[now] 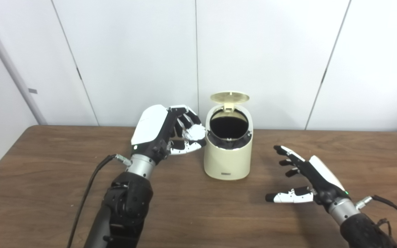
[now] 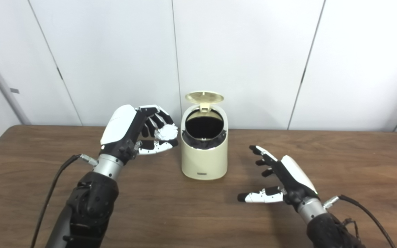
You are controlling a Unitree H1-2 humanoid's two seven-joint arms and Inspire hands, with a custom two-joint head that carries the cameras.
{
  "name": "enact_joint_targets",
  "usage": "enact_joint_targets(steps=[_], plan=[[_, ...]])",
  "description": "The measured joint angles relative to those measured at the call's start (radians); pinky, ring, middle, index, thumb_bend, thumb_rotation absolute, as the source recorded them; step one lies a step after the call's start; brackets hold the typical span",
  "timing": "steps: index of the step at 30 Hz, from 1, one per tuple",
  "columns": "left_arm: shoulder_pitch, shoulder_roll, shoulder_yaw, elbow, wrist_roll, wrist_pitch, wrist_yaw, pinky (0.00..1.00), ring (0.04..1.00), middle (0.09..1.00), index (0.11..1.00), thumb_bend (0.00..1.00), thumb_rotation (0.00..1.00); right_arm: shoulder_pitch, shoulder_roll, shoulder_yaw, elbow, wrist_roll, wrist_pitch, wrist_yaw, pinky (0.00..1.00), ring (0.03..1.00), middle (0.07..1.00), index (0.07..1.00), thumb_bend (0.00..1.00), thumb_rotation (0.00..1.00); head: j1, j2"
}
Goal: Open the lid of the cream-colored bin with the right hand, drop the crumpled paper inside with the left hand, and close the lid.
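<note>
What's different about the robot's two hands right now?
The left hand is raised beside the bin and shut on the crumpled paper; the right hand sits low over the table, holding nothing. Left fingers curl around the paper; right fingers are spread apart. Both have the same black-and-white build.

Nothing here can be read. The cream-colored bin (image 1: 228, 156), just beside the left hand (image 1: 164, 132), carries a small dark label (image 1: 225, 174) low on its front, too blurred to make out.
</note>
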Motion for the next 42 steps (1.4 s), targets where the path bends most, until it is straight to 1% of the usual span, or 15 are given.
enact_joint_targets(steps=[4,8,14,19,23,29,33,39,42], plan=[[-0.014,-0.014,-0.010,0.030,-0.013,-0.010,0.020,0.33,0.376,0.461,0.526,0.50,0.00,0.007,0.004,0.000,0.009,-0.002,-0.001,-0.002,0.68,0.831,0.919,0.920,0.78,0.29,-0.008,-0.005],[-0.035,-0.025,-0.017,0.054,-0.019,-0.023,0.036,0.32,0.377,0.461,0.527,0.50,0.00,0.011,0.012,0.000,0.011,-0.005,-0.001,-0.007,0.68,0.825,0.907,0.913,0.78,0.28,-0.017,-0.012],[-0.059,-0.038,-0.027,0.088,-0.021,-0.028,0.046,0.33,0.379,0.463,0.529,0.50,0.00,0.015,0.023,0.002,0.011,-0.008,-0.003,-0.024,0.70,0.832,0.908,0.910,0.78,0.28,-0.017,-0.012],[-0.071,-0.039,-0.032,0.100,-0.022,-0.028,0.057,0.33,0.374,0.462,0.529,0.50,0.00,0.018,0.023,0.002,0.016,-0.011,-0.003,-0.025,0.70,0.832,0.911,0.913,0.77,0.28,-0.006,-0.014],[-0.099,-0.038,-0.033,0.114,-0.041,-0.031,0.061,0.34,0.379,0.468,0.527,0.50,0.00,0.018,0.023,0.003,0.023,-0.012,-0.007,-0.027,0.70,0.829,0.906,0.910,0.78,0.29,-0.002,-0.012],[-0.133,-0.033,-0.049,0.135,-0.034,-0.038,0.072,0.34,0.374,0.479,0.544,0.50,0.00,0.018,0.023,0.004,0.025,-0.013,-0.007,-0.028,0.71,0.838,0.909,0.910,0.79,0.30,-0.005,-0.014],[-0.150,-0.033,-0.063,0.182,-0.034,-0.071,0.100,0.34,0.381,0.474,0.531,0.50,0.00,0.018,0.023,0.004,0.024,-0.013,-0.007,-0.028,0.70,0.834,0.910,0.913,0.78,0.29,-0.009,-0.011],[-0.168,-0.035,-0.072,0.236,-0.034,-0.083,0.136,0.33,0.373,0.479,0.548,0.50,0.00,0.018,0.023,0.003,0.024,-0.013,-0.006,-0.028,0.69,0.835,0.913,0.915,0.78,0.29,-0.012,-0.009],[-0.171,-0.035,-0.078,0.265,-0.035,-0.091,0.146,0.34,0.380,0.477,0.531,0.50,0.00,0.018,0.024,0.001,0.023,-0.009,-0.006,-0.028,0.69,0.840,0.917,0.917,0.79,0.28,-0.012,-0.009]])
